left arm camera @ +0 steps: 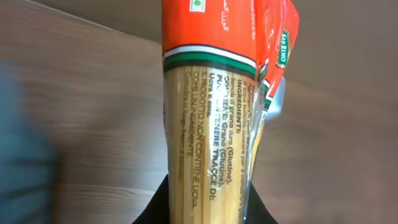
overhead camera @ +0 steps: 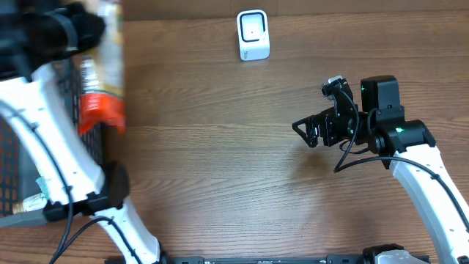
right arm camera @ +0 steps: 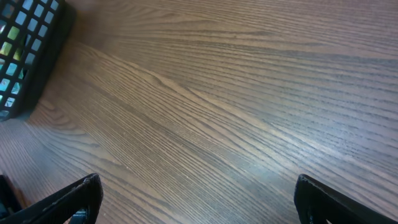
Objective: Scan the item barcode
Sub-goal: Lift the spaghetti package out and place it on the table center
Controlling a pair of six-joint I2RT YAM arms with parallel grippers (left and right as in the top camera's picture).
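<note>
- The pasta packet (left arm camera: 208, 124) was in the left gripper (left arm camera: 208, 218), whose jaws were closed down tight on its clear middle. Pale spaghetti strands showed through the film.
- From the left wrist camera the packet ran straight out ahead of those jaws. Its orange-red band, edged in white and green stripes, sat at the end farthest from the grip.
- Small ingredient text ran lengthwise down the side facing the camera, with a little green brand badge out near the orange end.
- From overhead the packet was a blur. It hung off the left jaws over the left part of the table (right arm camera: 217, 93), orange end leading.
- The scanner (overhead camera: 253, 35), a small white unit, stood at the table's far edge. It was well apart from the held packet and off to one side of the left jaws.
- The right gripper (overhead camera: 308, 130) was spread wide with nothing between its fingers (right arm camera: 74, 199). Only bare wood grain lay below and ahead of them.
- The scanner was well clear of those open jaws too.
- A black mesh basket (overhead camera: 15, 169) sat beside the left arm. In the right wrist view it showed far out ahead of the open jaws, with something coloured visible through the mesh.
</note>
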